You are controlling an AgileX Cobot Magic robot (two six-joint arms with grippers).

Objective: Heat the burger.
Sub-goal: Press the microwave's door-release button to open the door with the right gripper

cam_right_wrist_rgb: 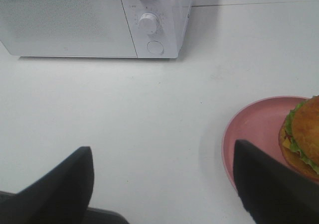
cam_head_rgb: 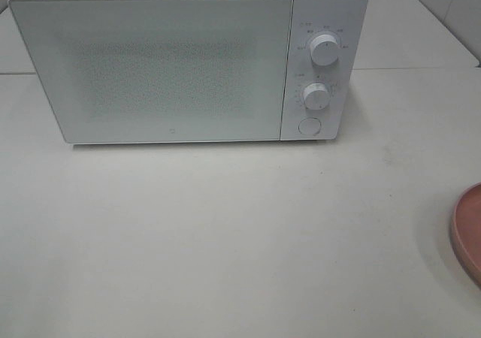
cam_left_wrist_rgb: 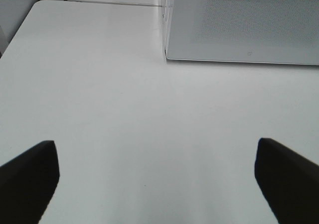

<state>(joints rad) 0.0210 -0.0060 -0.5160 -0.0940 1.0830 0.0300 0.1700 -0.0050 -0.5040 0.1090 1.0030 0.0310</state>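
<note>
— Pink plate (cam_right_wrist_rgb: 254, 134), right side of the white table (cam_head_rgb: 225, 240), near edge. The burger (cam_right_wrist_rgb: 304, 132) sits on it, well apart from the microwave (cam_head_rgb: 188, 60), which stands closed at the far side.
— Handling?
— Judging by looks: tall stack, glossy golden-brown bun, lettuce and cheese poking out at the sides. Likely light, soft, loose between layers. A hard squeeze would probably crush or shear it, and the shiny bun may slip. Cannot tell whether it is real food or a model.
— So where to hold?
— Two options. Pinch the stack from both sides, low and gently, so the layers stay together. Or take the plate by its rim and carry the lot. That is stiffer, but the rim is thin and the plate could tip.
— Claws?
— Right gripper (cam_right_wrist_rgb: 163, 152): fingers partly open, nothing between them, over bare table near the plate, on its left. Left gripper (cam_left_wrist_rgb: 155, 149): spread fully, empty, over the table nearer than the microwave's left corner.
— Do the views differ?
— Yes. The high camera shows the whole microwave front, with upper knob (cam_head_rgb: 324, 49), lower knob (cam_head_rgb: 316, 96) and round button (cam_head_rgb: 309, 125). Of the plate it shows only a sliver at the right edge, and no burger or arms. Only the right wrist camera shows the burger, and only part of it, cut by the frame. The left wrist camera shows the microwave's left corner and bare table, nothing of the plate.
</note>
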